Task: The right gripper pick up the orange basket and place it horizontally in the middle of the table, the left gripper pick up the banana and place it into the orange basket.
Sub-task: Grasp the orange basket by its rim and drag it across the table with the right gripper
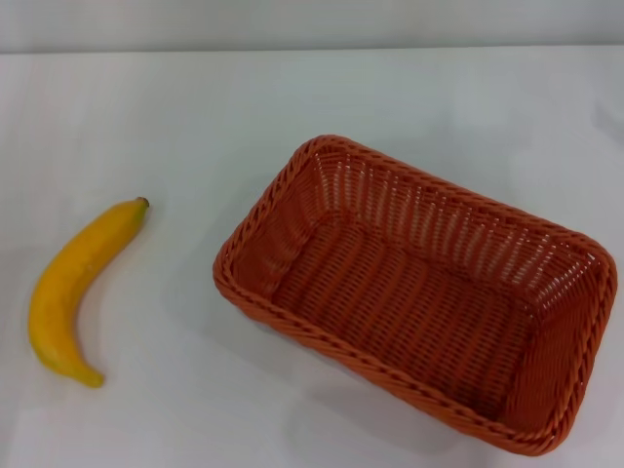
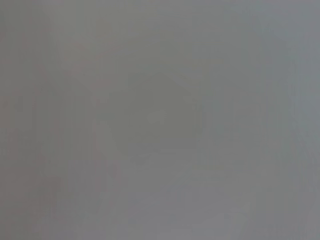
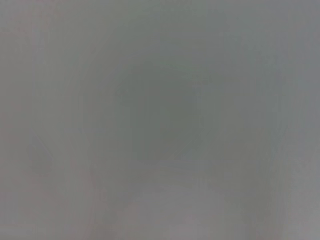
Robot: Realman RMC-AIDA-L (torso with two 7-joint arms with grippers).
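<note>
The orange basket [image 1: 419, 292] sits on the white table [image 1: 195, 117] at centre right in the head view, turned at a slant, open side up and with nothing in it. The yellow banana [image 1: 78, 288] lies on the table at the left, apart from the basket, its dark stem tip pointing toward the far side. Neither the left gripper nor the right gripper shows in any view. Both wrist views show only a plain grey surface.
The table's far edge [image 1: 312, 49] meets a pale wall at the top of the head view. Bare tabletop lies between the banana and the basket and beyond them.
</note>
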